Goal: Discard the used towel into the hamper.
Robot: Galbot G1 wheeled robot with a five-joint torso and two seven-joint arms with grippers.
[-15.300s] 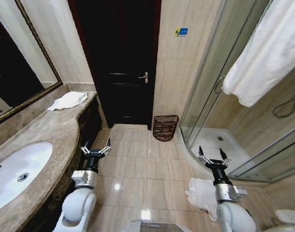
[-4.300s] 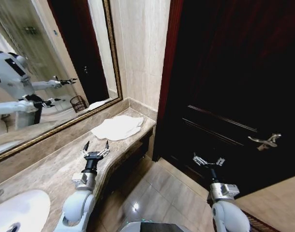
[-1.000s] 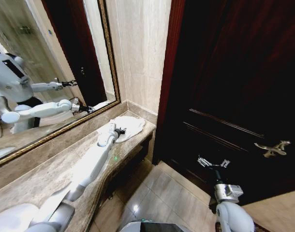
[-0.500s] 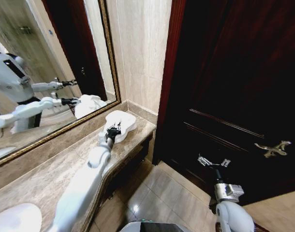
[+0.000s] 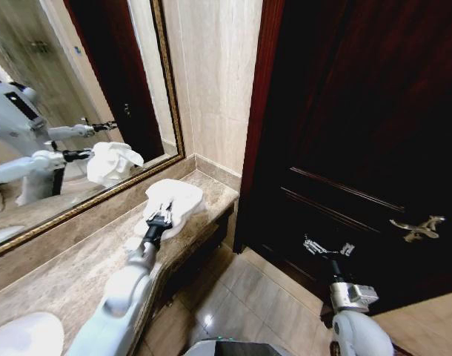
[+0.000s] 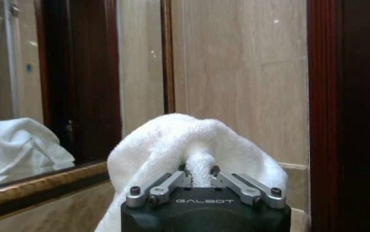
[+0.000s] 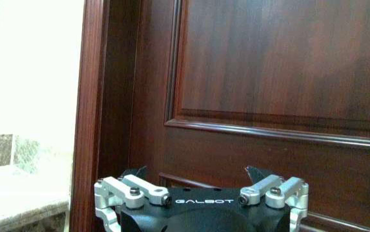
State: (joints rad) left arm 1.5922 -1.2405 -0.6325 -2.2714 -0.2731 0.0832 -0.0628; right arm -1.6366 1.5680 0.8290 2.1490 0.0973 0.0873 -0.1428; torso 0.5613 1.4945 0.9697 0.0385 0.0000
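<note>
On the marble tabletop (image 5: 78, 271) by the mirror (image 5: 70, 119), head view: left pincer (image 5: 160, 219) is clamped on the white towel (image 5: 174, 200), which bunches up above the fingers, part of it lifted off the stone. Whether the far edge is touching the tabletop is hard to tell. Right pincer (image 5: 326, 250) hangs idle in front of the dark door (image 5: 359, 133), fingers spread, holding nothing. Door handle (image 5: 417, 226) sits off to its right. No hamper in this view, so the drop point has to be found by turning the base.

Left wrist view: left pincer (image 6: 199, 175) fingers are pinched almost together on a fold of the towel (image 6: 191, 140); cloth drapes over both sides of them. Grip looks like a thin pinch of terry, not a full handful.

Right wrist view: right pincer (image 7: 198, 186) wide open, empty, facing the door panel (image 7: 269, 77), with the door frame (image 7: 94, 96) beside it.

Risks, as judgement: thin pinch may slip once the arm swings; hanging cloth could drag on the tabletop edge; turning in this tight corner could clip the right arm on the door.
</note>
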